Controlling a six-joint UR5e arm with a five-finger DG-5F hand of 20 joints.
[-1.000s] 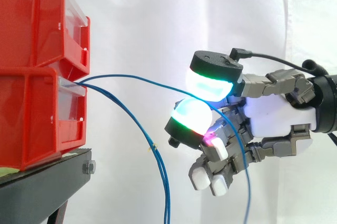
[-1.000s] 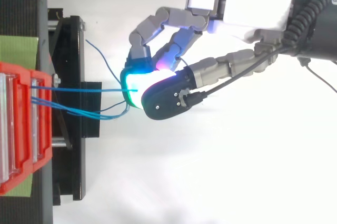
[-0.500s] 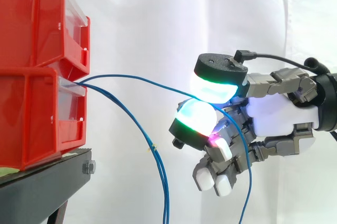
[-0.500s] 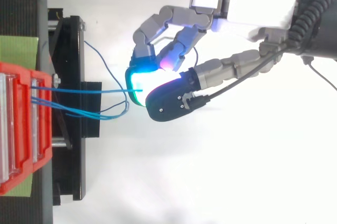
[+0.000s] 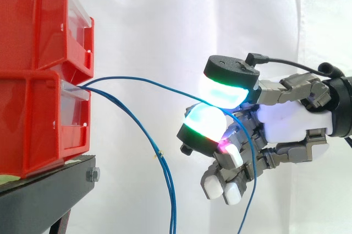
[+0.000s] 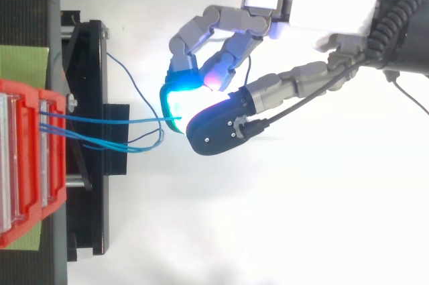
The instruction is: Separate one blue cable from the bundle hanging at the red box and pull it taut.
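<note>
The hand reaches in from 3 o'clock with its other fingers curled under the palm. Two glowing pads are pressed together, one above the other, around a single blue cable. Their glow hides the exact contact, but the cable seems nipped between them, not just resting there.

From the pinch the cable runs off toward 9 o'clock in a shallow arc. Its free tail drops past the curled fingers toward 6 o'clock. The arc suggests some slack is left, so I judge the pull unfinished.

This is thin, light, limp wire with a smooth jacket that will probably slide through soft pads. It needs a firm pinch where the hand has it, well out from the box, and the pull should go straight toward 3 o'clock.

At about 8 o'clock from the hand, well apart from it, the rest of the bundle hangs slack and curves down toward 6 o'clock.

All the cables come out at the top front lip of the red box, under a second red bin. Both sit on the black stand, with the white curtain behind.
</note>
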